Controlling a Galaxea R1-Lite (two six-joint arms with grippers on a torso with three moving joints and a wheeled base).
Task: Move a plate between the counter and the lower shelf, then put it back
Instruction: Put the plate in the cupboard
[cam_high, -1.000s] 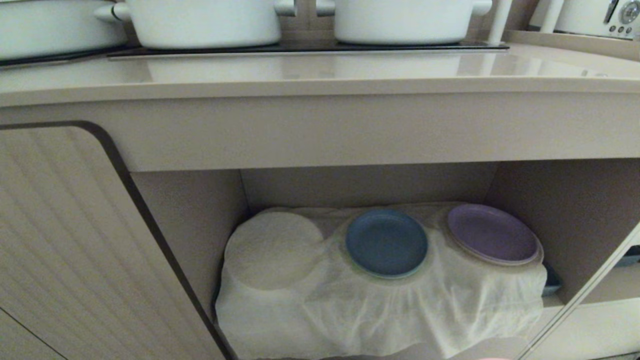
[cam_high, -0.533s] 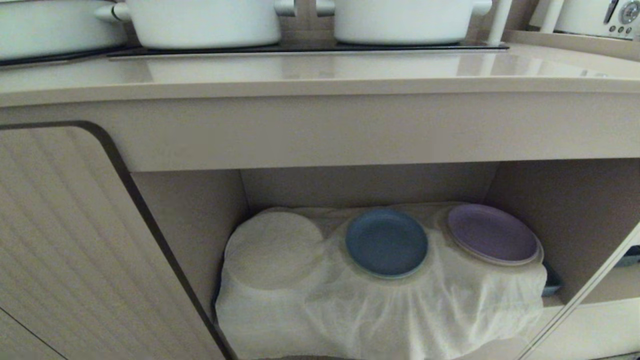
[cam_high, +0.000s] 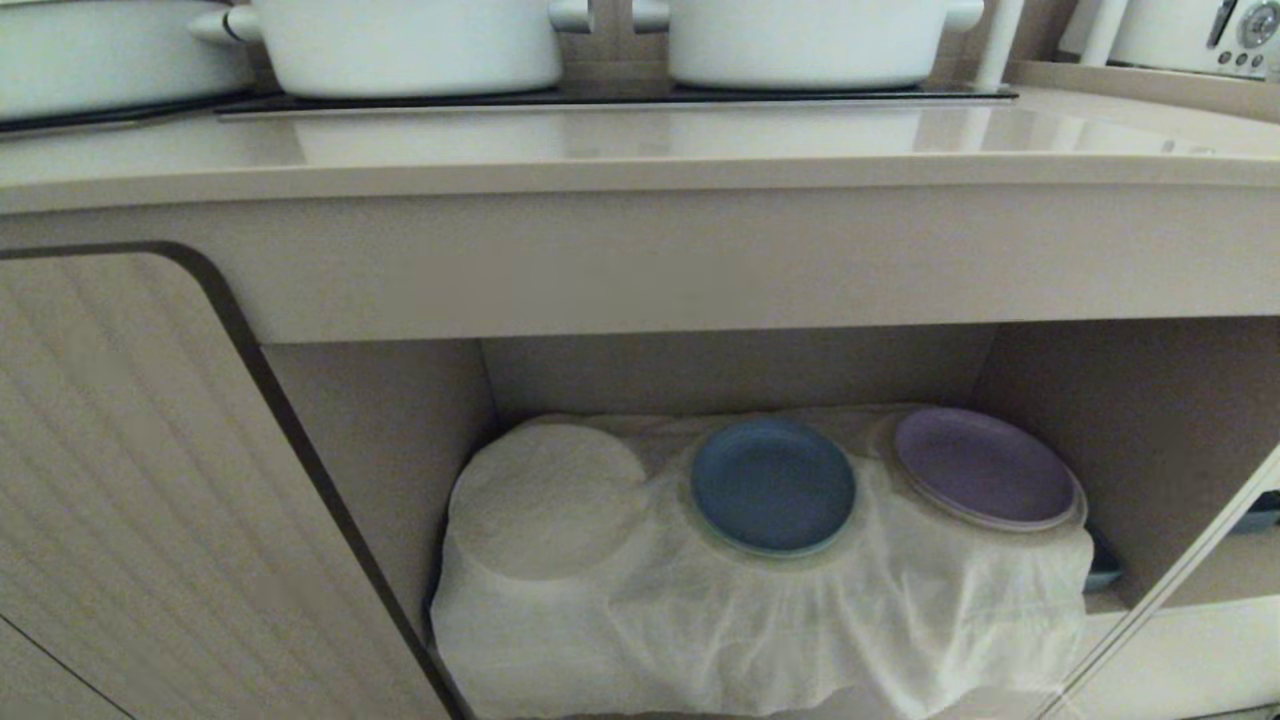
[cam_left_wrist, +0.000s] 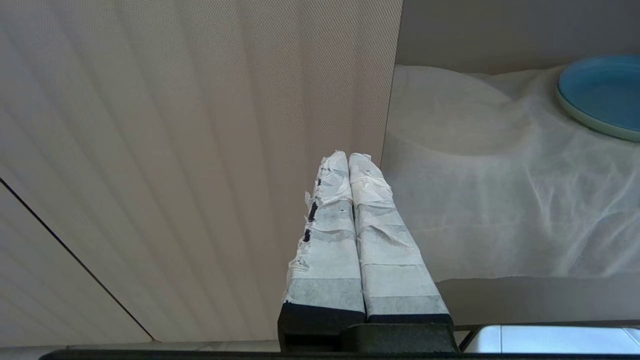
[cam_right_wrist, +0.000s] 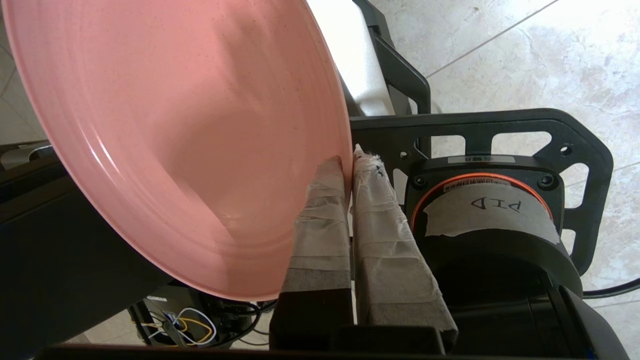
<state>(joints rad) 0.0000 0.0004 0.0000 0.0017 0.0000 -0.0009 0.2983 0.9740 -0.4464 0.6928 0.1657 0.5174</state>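
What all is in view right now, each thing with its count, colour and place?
pink plate: one, pink, clamped at its rim by the right tool, over the robot's base
blue plate: one, blue, on the middle mound of the cloth
purple plate: one, purple, on the right mound
white cloth: one, white, draped over mounds in the lower shelf
lower shelf: one, beige, under the counter
counter: one, beige
pots: at least two, white, at the back of the counter
cabinet door: one, ribbed beige, left of the shelf
left tool: one, tape-wrapped, shut, by the door
right tool: one, tape-wrapped, shut on the plate
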